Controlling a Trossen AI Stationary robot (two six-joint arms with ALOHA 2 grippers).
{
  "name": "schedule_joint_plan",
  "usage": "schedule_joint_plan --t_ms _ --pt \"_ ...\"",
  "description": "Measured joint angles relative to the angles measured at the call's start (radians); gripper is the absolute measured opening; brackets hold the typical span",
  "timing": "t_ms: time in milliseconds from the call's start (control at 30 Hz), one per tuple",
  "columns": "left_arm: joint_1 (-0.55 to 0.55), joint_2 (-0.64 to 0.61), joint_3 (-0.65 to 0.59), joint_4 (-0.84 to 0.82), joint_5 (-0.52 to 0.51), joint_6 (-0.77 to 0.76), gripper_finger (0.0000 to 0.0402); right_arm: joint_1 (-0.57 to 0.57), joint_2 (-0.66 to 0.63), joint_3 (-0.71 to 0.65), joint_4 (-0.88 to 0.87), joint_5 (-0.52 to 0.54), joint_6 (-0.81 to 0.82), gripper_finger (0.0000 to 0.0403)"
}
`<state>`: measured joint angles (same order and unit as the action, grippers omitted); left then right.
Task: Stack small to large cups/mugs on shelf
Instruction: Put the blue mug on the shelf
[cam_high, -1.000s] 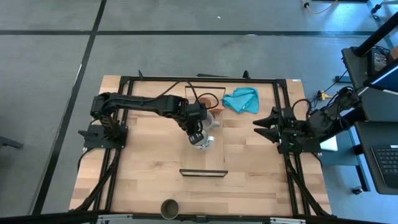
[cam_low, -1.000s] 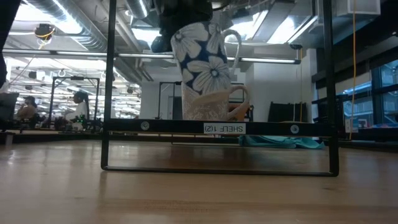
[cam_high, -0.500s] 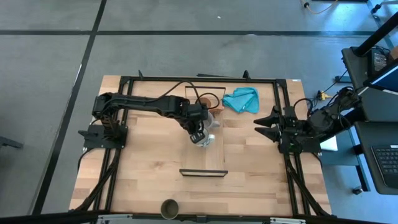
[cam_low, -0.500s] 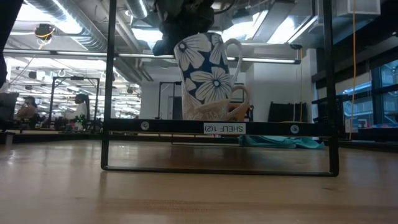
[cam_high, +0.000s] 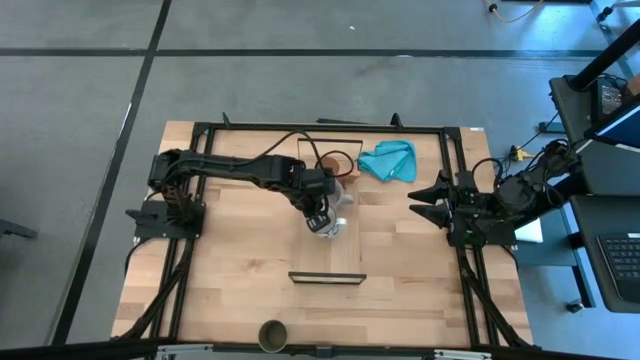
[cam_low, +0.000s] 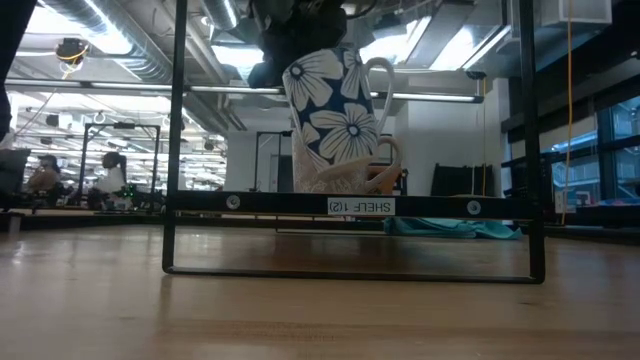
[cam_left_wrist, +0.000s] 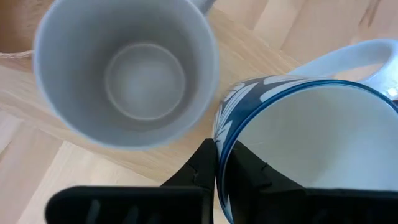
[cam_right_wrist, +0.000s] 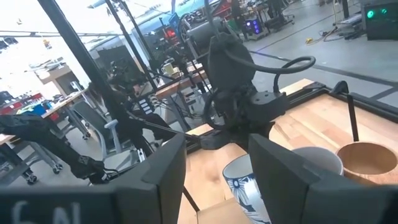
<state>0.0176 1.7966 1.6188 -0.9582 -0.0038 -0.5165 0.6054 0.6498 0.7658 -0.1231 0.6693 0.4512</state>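
Grey floor surrounds a light wooden table (cam_high: 230, 290) seen from above, with the shelf (cam_high: 328, 215), a long narrow light-wood board, running across the table's middle. Over the middle of the shelf, the left gripper (cam_high: 318, 213) is clamped on the rim of a blue floral mug (cam_high: 332, 226). A tan wooden cup (cam_high: 330, 161) sits at the shelf's far end, a teal cloth (cam_high: 388, 160) lies just right of that end, and a dark olive cup (cam_high: 272, 334) stands well off the shelf's near end at the table's front edge. The right gripper (cam_high: 422, 206) waits well to the right of the shelf with its fingers apart, holding nothing. From table height, the shelf's black bracket (cam_low: 354, 206) carries a small white label, and the floral mug (cam_low: 335, 115) hangs slightly tilted above the shelf board, in front of a pale cup (cam_low: 330, 176) and the wooden cup's handle (cam_low: 386, 164); a workshop with ceiling lights lies beyond. From the left wrist, dark fingers (cam_left_wrist: 202, 171) pinch the floral mug's wall (cam_left_wrist: 298, 140), one inside and one outside, with a grey mug (cam_left_wrist: 127, 68) just beside it on the shelf. From the right wrist, the parted fingers (cam_right_wrist: 165, 174) frame the left arm (cam_right_wrist: 233, 93), the floral mug (cam_right_wrist: 244, 183), the grey mug (cam_right_wrist: 314, 160) and the wooden cup (cam_right_wrist: 367, 158).
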Motion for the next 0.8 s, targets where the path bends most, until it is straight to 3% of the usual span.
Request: schedule_joint_plan --t_ms 800 --pt "-0.008 0.035 -0.001 0.009 -0.023 -0.031 0.0014 0.0 0.005 0.001 0.022 -0.018 0.018 0.0177"
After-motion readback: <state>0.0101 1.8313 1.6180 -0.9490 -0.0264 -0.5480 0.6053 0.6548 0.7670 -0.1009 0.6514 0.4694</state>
